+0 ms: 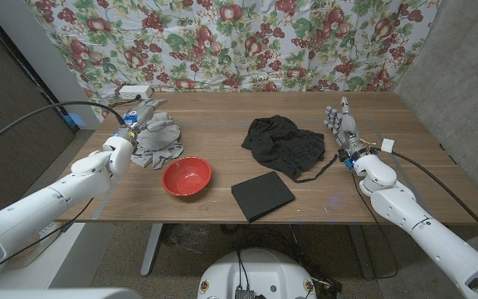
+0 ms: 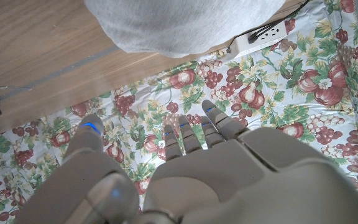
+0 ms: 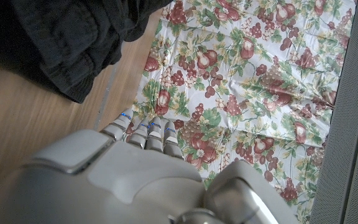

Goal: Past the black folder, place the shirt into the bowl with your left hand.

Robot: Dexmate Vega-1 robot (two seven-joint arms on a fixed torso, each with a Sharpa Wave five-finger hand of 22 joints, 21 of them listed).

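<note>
A crumpled grey shirt [image 1: 158, 141] lies at the table's left, seen again in the left wrist view [image 2: 179, 25]. My left hand [image 1: 137, 116] hovers at the shirt's far left edge, fingers spread and holding nothing [image 2: 185, 168]. A red bowl [image 1: 187, 176] sits in front of the shirt, toward the near edge. To its right lies a black folder [image 1: 262, 196], flat on the table. Behind the folder is a heap of black cloth [image 1: 285, 145] [image 3: 61, 37]. My right hand [image 1: 340, 124] is held level above the table to the right of the black cloth, fingers straight, nothing in it [image 3: 129, 180].
The wooden table [image 1: 222, 112] has a floral cloth [image 1: 239, 41] hanging behind it. A white power strip [image 1: 135, 90] [image 2: 260, 37] lies at the back left, just beyond my left hand. A grey wall [image 1: 463, 83] stands at the right.
</note>
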